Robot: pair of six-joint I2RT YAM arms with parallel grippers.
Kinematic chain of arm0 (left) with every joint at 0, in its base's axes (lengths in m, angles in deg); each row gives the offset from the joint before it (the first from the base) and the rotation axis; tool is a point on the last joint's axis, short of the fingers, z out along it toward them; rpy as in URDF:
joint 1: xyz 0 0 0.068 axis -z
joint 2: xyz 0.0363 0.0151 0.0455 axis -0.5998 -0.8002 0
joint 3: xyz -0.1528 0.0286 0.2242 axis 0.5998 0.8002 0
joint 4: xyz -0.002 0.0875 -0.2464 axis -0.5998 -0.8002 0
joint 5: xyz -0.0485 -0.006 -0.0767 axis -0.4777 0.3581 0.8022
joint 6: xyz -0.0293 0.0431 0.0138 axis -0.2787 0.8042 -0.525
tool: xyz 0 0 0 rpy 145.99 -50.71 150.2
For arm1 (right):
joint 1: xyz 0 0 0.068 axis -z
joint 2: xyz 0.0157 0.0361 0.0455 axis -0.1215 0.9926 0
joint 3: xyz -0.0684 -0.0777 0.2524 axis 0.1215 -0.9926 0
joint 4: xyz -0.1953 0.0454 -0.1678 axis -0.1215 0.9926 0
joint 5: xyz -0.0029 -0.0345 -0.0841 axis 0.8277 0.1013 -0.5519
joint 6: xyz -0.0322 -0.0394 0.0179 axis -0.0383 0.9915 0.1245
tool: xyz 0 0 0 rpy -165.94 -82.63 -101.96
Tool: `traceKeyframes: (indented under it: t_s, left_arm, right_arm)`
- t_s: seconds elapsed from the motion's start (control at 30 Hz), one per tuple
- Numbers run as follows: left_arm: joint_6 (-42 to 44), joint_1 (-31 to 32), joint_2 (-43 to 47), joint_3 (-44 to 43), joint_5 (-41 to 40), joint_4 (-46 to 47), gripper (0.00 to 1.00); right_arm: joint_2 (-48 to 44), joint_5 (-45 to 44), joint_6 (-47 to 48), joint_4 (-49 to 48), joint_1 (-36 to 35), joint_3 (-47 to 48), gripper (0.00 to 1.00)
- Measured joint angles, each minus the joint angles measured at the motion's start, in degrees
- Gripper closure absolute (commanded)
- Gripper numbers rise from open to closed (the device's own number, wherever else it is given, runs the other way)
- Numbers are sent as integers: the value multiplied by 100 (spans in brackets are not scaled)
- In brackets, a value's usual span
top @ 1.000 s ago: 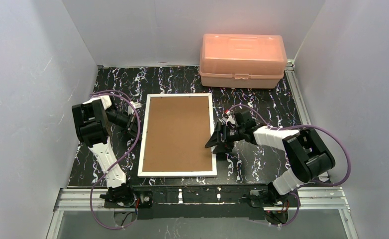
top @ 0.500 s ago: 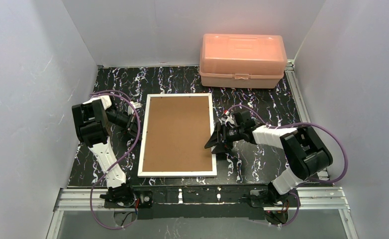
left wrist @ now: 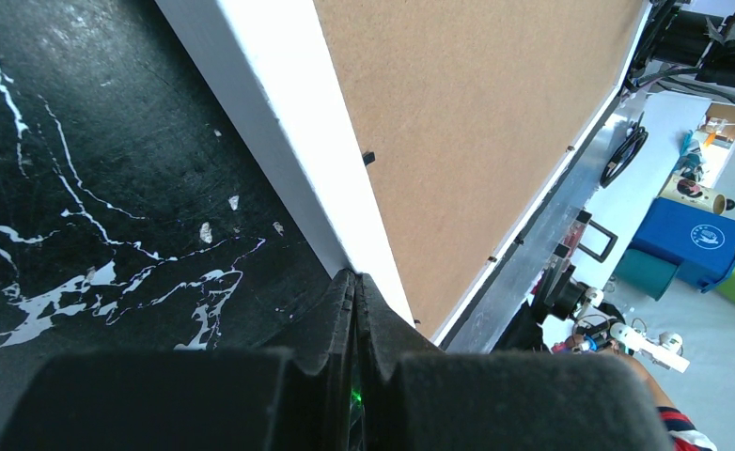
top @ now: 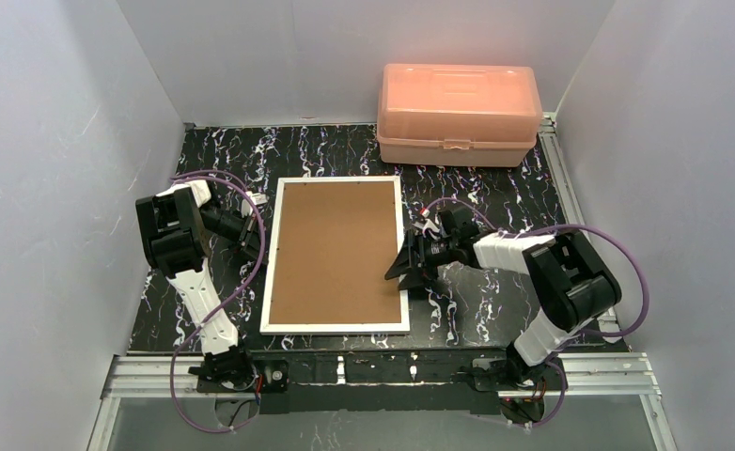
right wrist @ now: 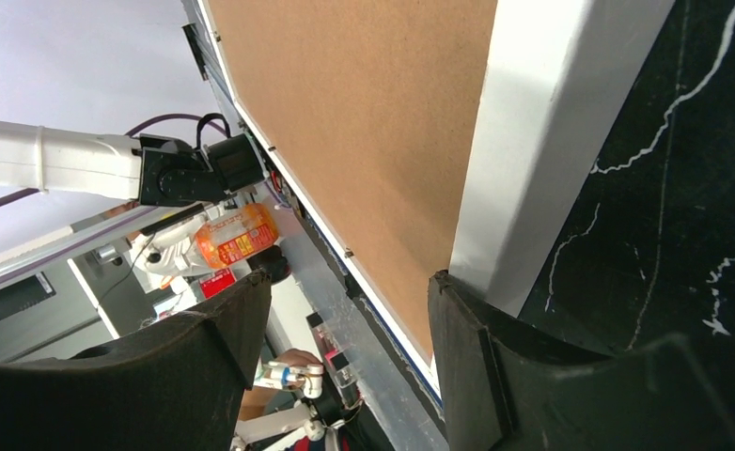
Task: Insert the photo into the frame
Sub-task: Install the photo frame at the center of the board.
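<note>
Frame lies back-up on the table, long axis twelve to six, its three o'clock edge straddled by my right end effector, wide open and empty, while my left end effector, shut on nothing, sits at ten o'clock; photo unseen.

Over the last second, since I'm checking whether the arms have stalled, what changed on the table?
The right arm's elbow swung slightly left, easing the open right hand a touch farther over the frame's right edge. Nothing was taken hold of or let go. The left hand stayed shut at the frame's left edge. The frame and the pink box did not move.
</note>
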Motion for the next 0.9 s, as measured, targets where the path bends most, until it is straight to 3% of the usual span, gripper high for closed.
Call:
traceKeyframes:
  t_s: [0.7, 0.9]
  left_arm:
    - [4, 0, 2, 0, 0, -17, 100]
    - [63, -4, 2, -33, -37, -83, 100]
  right_arm:
    - [387, -129, 328, 321, -310, 522, 31]
    - [479, -192, 442, 684, -289, 1235, 30]
